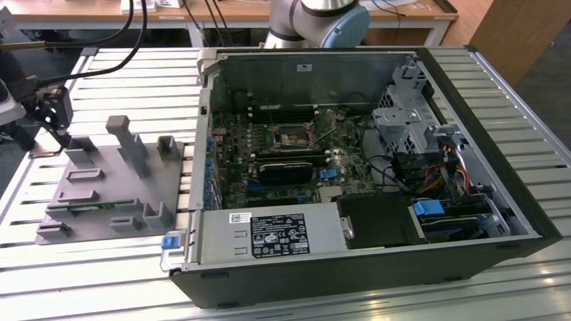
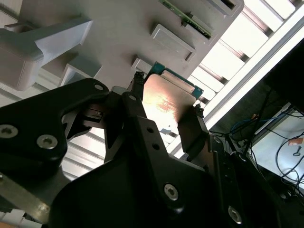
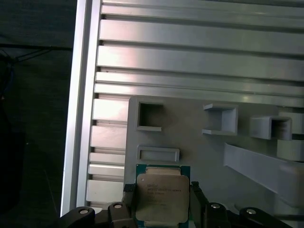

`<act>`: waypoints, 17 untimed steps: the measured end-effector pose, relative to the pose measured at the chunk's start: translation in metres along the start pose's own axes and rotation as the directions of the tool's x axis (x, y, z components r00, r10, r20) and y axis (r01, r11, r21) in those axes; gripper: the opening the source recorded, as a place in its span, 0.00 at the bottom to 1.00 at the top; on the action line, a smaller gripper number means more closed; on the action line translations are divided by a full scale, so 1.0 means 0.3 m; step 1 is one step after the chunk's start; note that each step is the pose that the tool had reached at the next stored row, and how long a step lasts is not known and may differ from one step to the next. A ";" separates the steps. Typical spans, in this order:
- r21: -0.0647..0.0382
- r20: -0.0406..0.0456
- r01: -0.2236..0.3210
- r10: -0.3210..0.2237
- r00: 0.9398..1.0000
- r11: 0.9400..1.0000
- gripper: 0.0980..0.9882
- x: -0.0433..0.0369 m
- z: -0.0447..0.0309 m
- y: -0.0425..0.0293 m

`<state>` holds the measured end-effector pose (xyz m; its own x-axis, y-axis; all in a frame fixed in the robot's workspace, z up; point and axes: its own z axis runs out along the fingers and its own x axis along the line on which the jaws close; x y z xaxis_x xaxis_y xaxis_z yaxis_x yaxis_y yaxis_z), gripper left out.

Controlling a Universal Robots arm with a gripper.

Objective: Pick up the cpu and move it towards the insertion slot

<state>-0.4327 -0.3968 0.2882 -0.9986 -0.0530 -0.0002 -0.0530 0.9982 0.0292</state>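
I'm gripping the cpu in the claw, which is closing on its edges, over the fixture. The slot is lying well apart inside the case, so I'm judging the grasp done and the carry not yet made.

A slatted table carries two things side by side. On the exterior view's left lies a fixture plate with upright blocks standing on it. Just beside it, on the exterior view's right, lies an open computer case. Inside the case, the insertion slot sits on the board toward the far side. A long card lies nearer than the slot, and a power supply runs along the near wall. The gripper hangs over the plate's far left corner, well apart from the slot. In both wrist views the cpu sits between the gripper's fingers, touched on two opposite sides, above the plate.
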 end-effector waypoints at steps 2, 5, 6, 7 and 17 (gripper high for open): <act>0.000 0.000 0.000 0.000 1.000 1.000 0.50 0.000 -0.004 0.000; 0.000 0.000 0.000 0.000 1.000 1.000 0.50 0.000 -0.009 0.001; 0.000 0.000 0.000 0.000 1.000 1.000 0.50 0.000 -0.011 0.001; 0.000 0.000 0.000 0.000 1.000 1.000 0.50 0.000 -0.013 0.002; 0.000 0.000 0.000 0.000 1.000 1.000 0.50 0.000 -0.034 0.004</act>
<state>-0.4327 -0.3959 0.2983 -0.9986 -0.0530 -0.0002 -0.0530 0.9982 0.0290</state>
